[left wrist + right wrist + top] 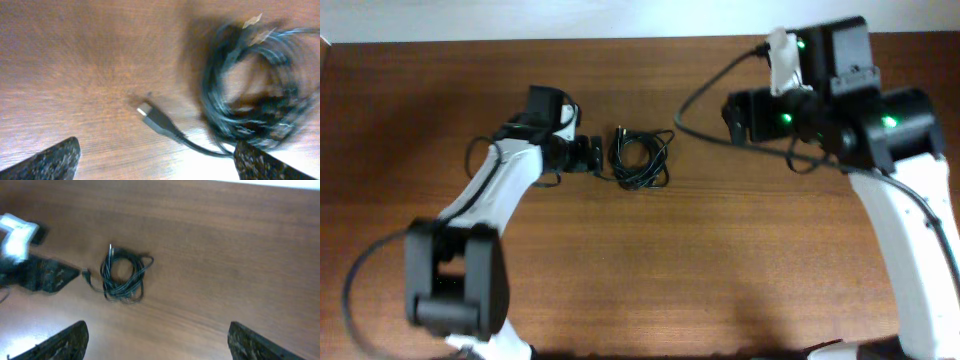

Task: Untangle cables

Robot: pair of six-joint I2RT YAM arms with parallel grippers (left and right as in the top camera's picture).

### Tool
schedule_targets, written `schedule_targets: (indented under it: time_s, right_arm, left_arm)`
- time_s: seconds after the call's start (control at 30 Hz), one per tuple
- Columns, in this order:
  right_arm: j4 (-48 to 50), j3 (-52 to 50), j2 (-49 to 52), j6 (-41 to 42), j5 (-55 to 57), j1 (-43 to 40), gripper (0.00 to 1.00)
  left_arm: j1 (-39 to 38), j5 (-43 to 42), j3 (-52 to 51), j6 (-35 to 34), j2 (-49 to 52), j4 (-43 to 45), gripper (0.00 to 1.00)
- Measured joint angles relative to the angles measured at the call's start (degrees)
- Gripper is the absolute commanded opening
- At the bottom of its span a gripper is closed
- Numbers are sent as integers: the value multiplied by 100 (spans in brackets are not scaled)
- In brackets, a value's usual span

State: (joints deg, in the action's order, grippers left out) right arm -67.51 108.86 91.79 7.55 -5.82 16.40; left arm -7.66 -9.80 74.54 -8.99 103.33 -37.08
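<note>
Two arms, overhead: the left gripper (600,160) sits just beside the cables (640,160), a small black coil in the middle of the table (720,270). The right gripper (732,118) hangs well apart, up to the right.
Left wrist view: fingers (50,160) are spread wide and hold nothing. The coil lies ahead, blurred, toward the right-hand finger. One plug (152,116) on a loose tail pokes out of it, between the fingers.
Right wrist view: fingers (60,342) are spread too, and empty. The coil is far ahead on bare wood, with the left gripper right at its side.
Step in hand, my read: the left arm backs away while the right comes in to take the coil.
How to do it well after that: come down with the left on the tail just behind the plug and pinch that one strand, never the bundle. Draw it out slowly while the right arm pins the coil, or the whole lot will likely just slide along.
</note>
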Motion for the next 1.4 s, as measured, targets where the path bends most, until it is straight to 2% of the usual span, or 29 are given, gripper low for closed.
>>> schedule_targets:
  time_s: [0.1,0.37,0.57,0.8,0.97,1.17,1.4]
  right_arm:
    - [393,-4,671,286,-2,37,88]
    - [1386,-129,2094,542,-22,540,88]
    - [1762,-129,2647,597,-48,990,88]
    - [1589,-129,3348,693,68,1091,87]
    - [1661,-131,3405,1655,190,981,87]
    - [1961,-131,3407,3005,199,942,82]
    - [2002,-136,3591,3777,214,942,81]
  left_arm:
    - [2,-120,181,76,-734,-363,98]
    - [-17,-289,708,125,-3626,-1331,98]
    - [-20,-291,719,122,-4763,-1808,98]
    - [-17,-291,719,125,-5064,-2138,98]
    - [-17,-291,719,122,-4948,-2229,99]
    - [-20,-291,719,122,-4911,-2234,99]
    - [-17,-291,719,122,-4911,-2319,99]
